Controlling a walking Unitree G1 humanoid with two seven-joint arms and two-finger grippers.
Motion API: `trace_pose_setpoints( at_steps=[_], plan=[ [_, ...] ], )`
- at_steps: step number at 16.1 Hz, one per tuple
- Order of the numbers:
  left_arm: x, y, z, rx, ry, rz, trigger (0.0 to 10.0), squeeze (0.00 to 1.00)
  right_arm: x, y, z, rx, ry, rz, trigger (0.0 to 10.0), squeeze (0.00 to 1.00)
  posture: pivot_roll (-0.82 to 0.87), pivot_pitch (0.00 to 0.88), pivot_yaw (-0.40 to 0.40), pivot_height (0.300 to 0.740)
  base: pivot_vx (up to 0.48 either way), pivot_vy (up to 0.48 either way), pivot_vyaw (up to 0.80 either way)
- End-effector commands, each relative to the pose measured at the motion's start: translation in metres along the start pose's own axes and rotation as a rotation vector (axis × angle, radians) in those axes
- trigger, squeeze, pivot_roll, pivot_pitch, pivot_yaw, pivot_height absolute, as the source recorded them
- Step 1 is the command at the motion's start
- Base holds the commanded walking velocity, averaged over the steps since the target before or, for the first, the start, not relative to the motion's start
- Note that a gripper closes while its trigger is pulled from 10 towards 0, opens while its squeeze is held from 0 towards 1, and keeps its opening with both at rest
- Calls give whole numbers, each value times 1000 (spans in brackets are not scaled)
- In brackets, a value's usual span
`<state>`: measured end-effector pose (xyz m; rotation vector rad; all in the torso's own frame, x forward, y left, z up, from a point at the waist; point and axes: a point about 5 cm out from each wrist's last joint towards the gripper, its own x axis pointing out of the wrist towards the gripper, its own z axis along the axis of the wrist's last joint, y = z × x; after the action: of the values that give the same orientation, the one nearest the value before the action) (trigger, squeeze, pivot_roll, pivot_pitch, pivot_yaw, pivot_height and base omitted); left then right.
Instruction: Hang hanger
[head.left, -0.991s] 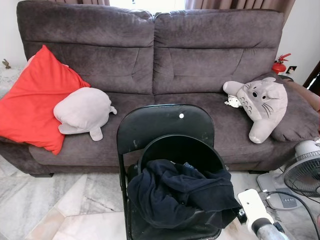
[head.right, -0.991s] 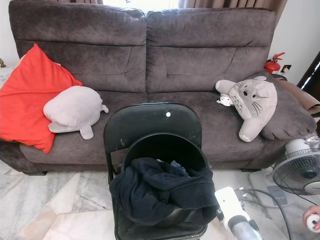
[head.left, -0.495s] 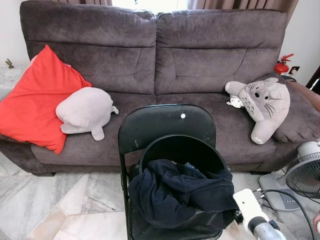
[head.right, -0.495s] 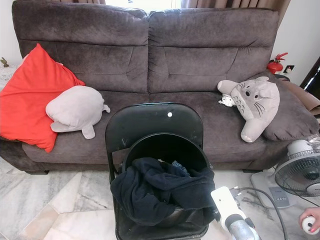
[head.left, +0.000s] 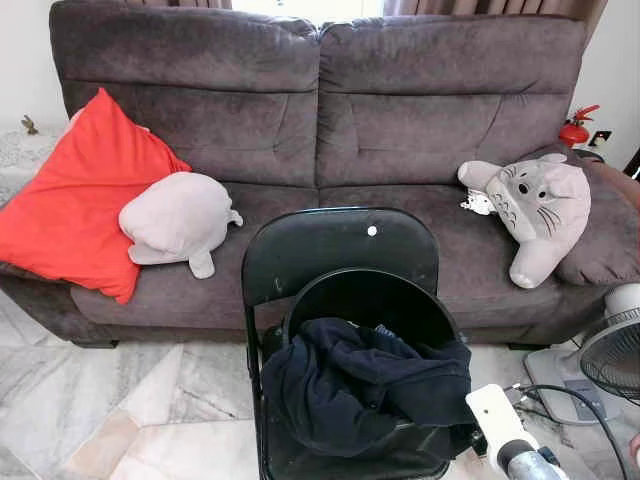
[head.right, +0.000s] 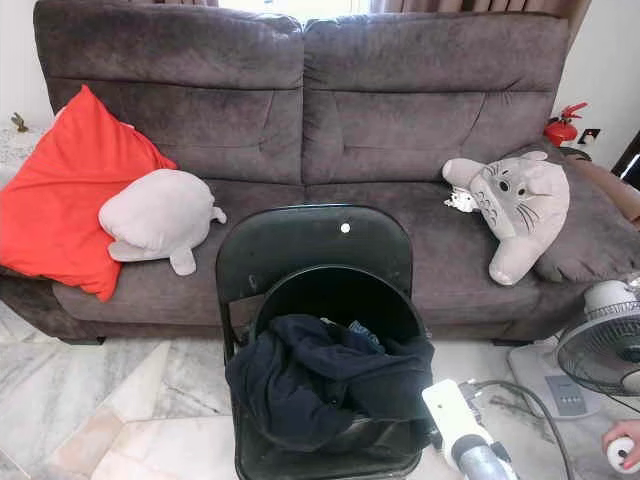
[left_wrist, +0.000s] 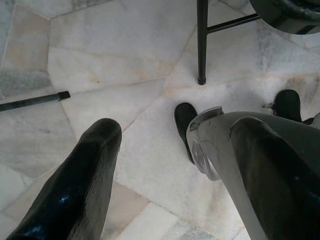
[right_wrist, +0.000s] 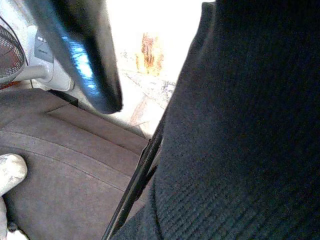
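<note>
A black folding metal chair (head.left: 335, 250) stands in the near middle of the scene on the pale marble floor (head.left: 130, 400), its back toward the sofa. On its seat sits a round black plastic basket (head.left: 370, 300) with a crumpled dark navy garment (head.left: 350, 385) spilling over its near rim. No hanger can be made out in any view, so I can't tell where it is.

The right arm's white-and-silver forearm (head.left: 505, 440) comes in at the near right, ending just beside the basket's right edge. In the right wrist view the right gripper (right_wrist: 150, 100) is pressed close to the dark knitted fabric; one glossy black finger (right_wrist: 85, 60) shows clearly and the other side is covered by cloth, so I can't tell whether the fingers are apart or clamped on anything.

The left gripper (left_wrist: 170, 165) hangs low over the floor, and its two black fingers (left_wrist: 80, 185) are wide apart with nothing between them; a chair leg (left_wrist: 201, 42) stands farther off.

Behind the chair is a big dark brown fabric sofa (head.left: 320, 120). On its left are a red cushion (head.left: 75, 200) and a grey seal-shaped plush (head.left: 178, 220) touching it; on its right a grey Totoro plush (head.left: 535, 215) leans on a dark cushion. A white floor fan (head.right: 600, 345) stands at the near right, and part of a person's hand (head.right: 622, 445) shows at the corner.
</note>
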<state>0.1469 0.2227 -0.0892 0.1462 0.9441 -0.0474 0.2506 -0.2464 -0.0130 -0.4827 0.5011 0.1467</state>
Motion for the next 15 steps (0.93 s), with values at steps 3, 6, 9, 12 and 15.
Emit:
trace_pose_setpoints(
  at_steps=[3, 6, 9, 12, 15],
  plan=[
    [-2, 0, -8, 33, 35, -7, 10000, 0, 0, 0, -2, -5, 8, -6, 0, 0, 11, 77, 13, 740, 0, 0, 0],
    [-1, -2, -7, 35, 32, -8, 10000, 0, 0, 1, -2, -7, 4, -12, 0, 0, 11, 78, 14, 740, 0, 0, 0],
    [0, -5, -4, 37, 24, -12, 10000, 0, 0, 2, 0, -11, -14, -23, 0, 0, 9, 76, 11, 740, 0, 0, 0],
    [0, -6, -4, 37, 21, -12, 10000, 0, 0, 2, 3, -7, -37, -36, 0, 0, 6, 75, 10, 740, 0, 0, 0],
    [-1, -7, -6, 38, 25, -13, 10000, 0, -1, 4, 3, -2, -50, -41, 0, 0, 2, 72, 6, 740, 0, 0, 0]
  ],
)
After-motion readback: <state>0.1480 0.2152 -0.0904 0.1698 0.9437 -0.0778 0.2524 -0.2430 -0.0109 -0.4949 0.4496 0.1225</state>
